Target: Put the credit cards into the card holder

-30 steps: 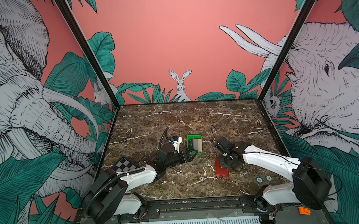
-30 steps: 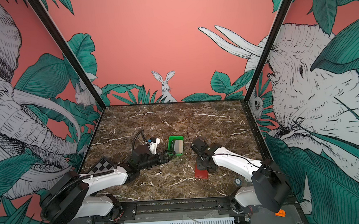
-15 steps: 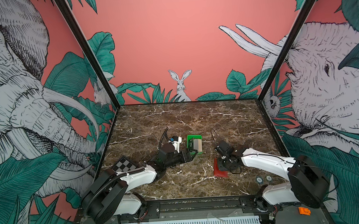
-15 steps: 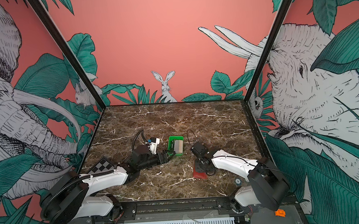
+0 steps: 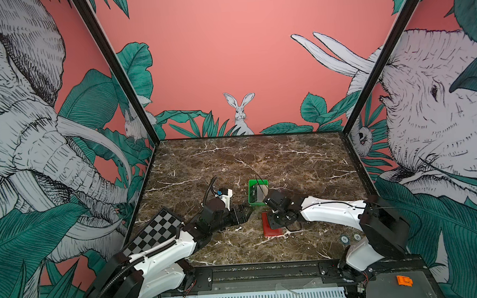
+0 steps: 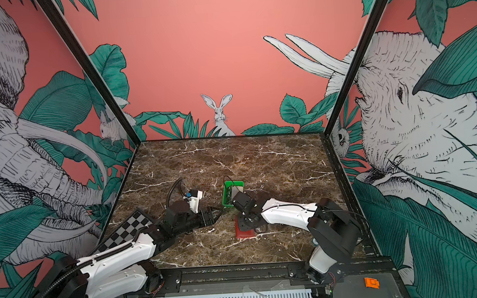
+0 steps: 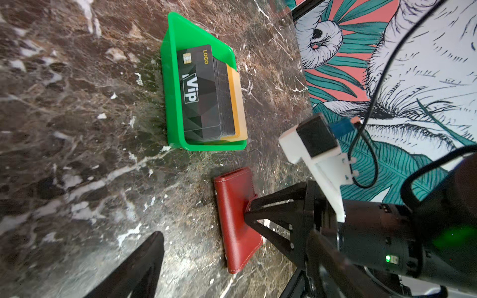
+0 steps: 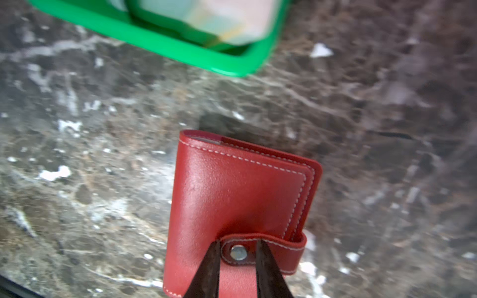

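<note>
The right pincer stood narrowed, one dark prong on each side of the riveted snap tab of the card holder; whether it truly pinched could not be told. That grained red card holder, white-stitched and folded shut, lay flat beneath it on the veined marble table. Just beyond, glossy black credit cards stood stacked in a green plastic tray. The left pincer gaped wide, empty.

Bare marble table lies open from the green tray back to the rear wall and out to both sides. In the middle, the tray, the card holder and the right gripper over it crowd together. The left gripper blocks the way just beside the tray's near corner.
</note>
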`<state>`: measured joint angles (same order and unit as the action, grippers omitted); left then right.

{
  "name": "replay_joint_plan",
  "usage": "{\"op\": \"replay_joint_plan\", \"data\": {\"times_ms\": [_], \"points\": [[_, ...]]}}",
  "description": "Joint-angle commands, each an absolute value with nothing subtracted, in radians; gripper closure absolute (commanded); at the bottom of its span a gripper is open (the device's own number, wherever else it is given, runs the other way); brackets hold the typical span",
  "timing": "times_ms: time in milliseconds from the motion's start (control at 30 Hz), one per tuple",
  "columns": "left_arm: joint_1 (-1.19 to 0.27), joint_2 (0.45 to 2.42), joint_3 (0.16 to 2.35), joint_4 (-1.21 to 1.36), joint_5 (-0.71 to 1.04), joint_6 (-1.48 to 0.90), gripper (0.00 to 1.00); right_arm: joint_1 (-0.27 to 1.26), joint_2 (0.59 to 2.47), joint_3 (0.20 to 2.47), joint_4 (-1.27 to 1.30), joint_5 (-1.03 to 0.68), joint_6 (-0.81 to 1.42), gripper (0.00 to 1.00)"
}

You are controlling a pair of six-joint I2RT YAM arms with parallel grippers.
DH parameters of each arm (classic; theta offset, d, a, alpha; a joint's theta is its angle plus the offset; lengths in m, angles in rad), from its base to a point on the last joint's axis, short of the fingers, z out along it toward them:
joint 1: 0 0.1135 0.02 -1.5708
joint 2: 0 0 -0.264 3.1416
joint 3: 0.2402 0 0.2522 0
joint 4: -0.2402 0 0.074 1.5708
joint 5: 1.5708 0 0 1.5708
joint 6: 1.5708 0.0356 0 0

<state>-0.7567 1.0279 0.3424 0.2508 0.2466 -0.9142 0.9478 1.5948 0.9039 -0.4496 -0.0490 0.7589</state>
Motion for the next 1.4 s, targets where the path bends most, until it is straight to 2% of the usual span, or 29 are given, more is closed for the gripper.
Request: {"op": "replay_joint_plan", "data": {"times_ms": [0, 200, 333, 400, 700, 900, 1033, 1233, 1367], "points": [[-0.751, 0.981, 0.299, 0.13, 0.262, -0.899, 0.14, 0.993, 1.639, 0.959, -0.428, -0.029, 0.807, 0.76], [-0.746, 0.963, 0.268, 0.148, 0.366, -0.922, 0.14, 1.002, 1.549, 0.936, -0.41, 0.073, 0.864, 0.76], [-0.746, 0.975, 0.262, 0.158, 0.389, -0.935, 0.15, 0.996, 1.465, 0.939, -0.449, 0.146, 0.844, 0.68], [-0.746, 0.996, 0.268, 0.159, 0.409, -0.939, 0.15, 0.99, 1.438, 0.917, -0.433, 0.157, 0.852, 0.67], [-0.747, 1.118, 0.25, 0.316, 0.407, -0.99, 0.21, 0.966, 1.417, 0.874, -0.45, 0.121, 0.884, 0.69], [-0.75, 1.228, 0.252, 0.442, 0.406, -1.012, 0.22, 0.945, 1.417, 0.787, -0.357, 0.008, 0.868, 0.7], [-0.761, 1.257, 0.259, 0.453, 0.379, -1.034, 0.24, 0.922, 1.402, 0.775, -0.378, -0.016, 0.824, 0.7], [-0.78, 1.315, 0.29, 0.428, 0.386, -1.035, 0.26, 0.916, 1.384, 0.683, -0.224, -0.11, 0.883, 0.7], [-0.781, 1.372, 0.317, 0.477, 0.435, -1.046, 0.28, 0.917, 1.38, 0.663, -0.201, -0.076, 0.898, 0.69]]}}
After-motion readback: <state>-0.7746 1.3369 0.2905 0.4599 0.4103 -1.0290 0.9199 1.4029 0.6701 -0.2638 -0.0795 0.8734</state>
